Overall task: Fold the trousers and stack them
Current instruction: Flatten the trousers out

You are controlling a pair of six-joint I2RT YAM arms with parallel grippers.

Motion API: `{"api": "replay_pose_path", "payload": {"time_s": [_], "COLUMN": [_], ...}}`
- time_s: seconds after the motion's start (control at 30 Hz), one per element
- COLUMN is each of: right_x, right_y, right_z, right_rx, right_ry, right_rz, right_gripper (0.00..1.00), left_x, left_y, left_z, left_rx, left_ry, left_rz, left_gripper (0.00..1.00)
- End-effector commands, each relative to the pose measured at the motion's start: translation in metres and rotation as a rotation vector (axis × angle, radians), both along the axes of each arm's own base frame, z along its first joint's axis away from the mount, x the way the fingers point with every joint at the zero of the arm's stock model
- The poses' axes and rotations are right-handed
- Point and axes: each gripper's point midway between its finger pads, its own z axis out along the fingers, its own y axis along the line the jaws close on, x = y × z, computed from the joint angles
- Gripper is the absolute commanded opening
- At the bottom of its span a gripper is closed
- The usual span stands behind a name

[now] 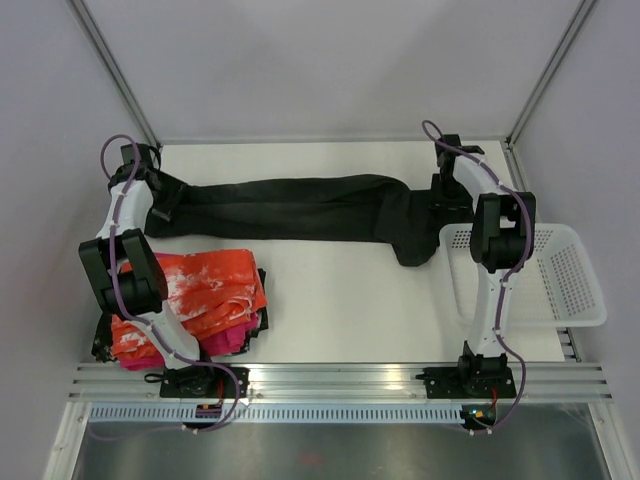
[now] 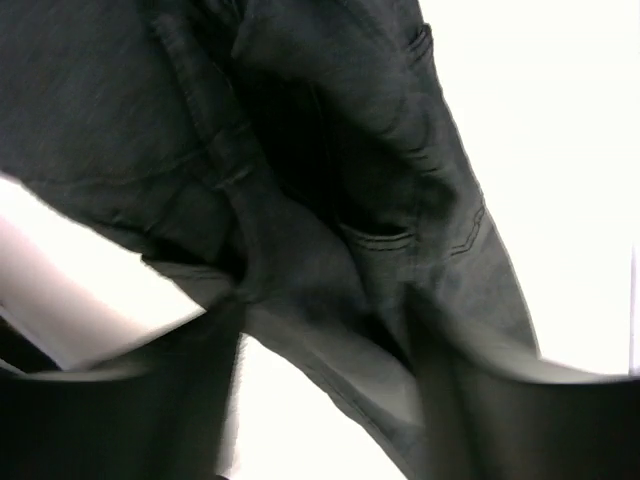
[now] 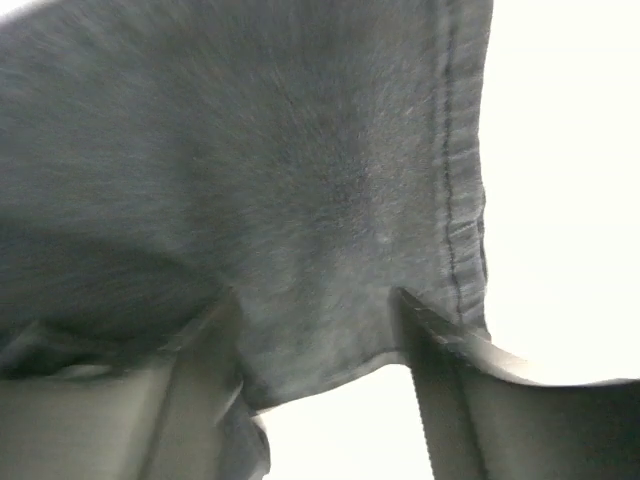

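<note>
The black trousers [image 1: 300,208] lie stretched out flat across the far part of the table, waist end at the left and leg ends at the right. My left gripper [image 1: 160,203] is raised above the waist end. In the left wrist view its blurred fingers stand apart, open [image 2: 320,340], over the pocket seams of the trousers [image 2: 330,150]. My right gripper [image 1: 440,195] is at the leg ends. Its fingers also stand apart, open [image 3: 315,330], with the hemmed edge of the trousers [image 3: 250,150] lying loose between them.
An orange-and-white mottled garment [image 1: 205,290] lies folded on a magenta-pink one [image 1: 228,340] at the near left, next to the left arm. A white perforated basket [image 1: 575,290] stands at the right edge. Frame posts and grey walls close off the back.
</note>
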Motion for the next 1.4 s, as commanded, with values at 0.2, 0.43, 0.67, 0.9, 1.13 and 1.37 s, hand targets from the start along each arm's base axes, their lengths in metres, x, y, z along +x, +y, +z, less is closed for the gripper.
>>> {"api": "replay_pose_path", "payload": {"time_s": [0.2,0.43,0.67,0.9,1.13,1.37], "right_x": [0.081,0.051,-0.027,-0.064,-0.093,-0.112], "right_y": [0.026,0.100,0.148,0.159,0.151,0.143], "right_z": [0.162,0.168,0.128,0.126,0.093,0.065], "right_rx": [0.149,0.396,0.303,0.327,0.208,0.189], "right_ry": [-0.422,-0.435,-0.238,-0.197,-0.014,0.071], "right_rz": [0.066,0.355,0.635,0.600,0.601,0.551], "right_gripper": [0.88,0.81,0.82,0.82,0.82,0.79], "left_x": [0.020,0.036,0.063,0.068,0.074,0.072], "left_y": [0.013,0.047,0.047,0.032,0.023,0.026], "left_z": [0.052,0.083,0.079,0.034,0.016,0.015], "left_rx": [0.085,0.178,0.135,0.065,0.067,0.089], "left_ry": [-0.060,-0.094,-0.164,-0.121,-0.094,-0.083], "left_rz": [-0.092,-0.027,-0.155,-0.220,-0.257,-0.267], "left_gripper": [1.00,1.00,1.00,0.99,0.99,0.99]}}
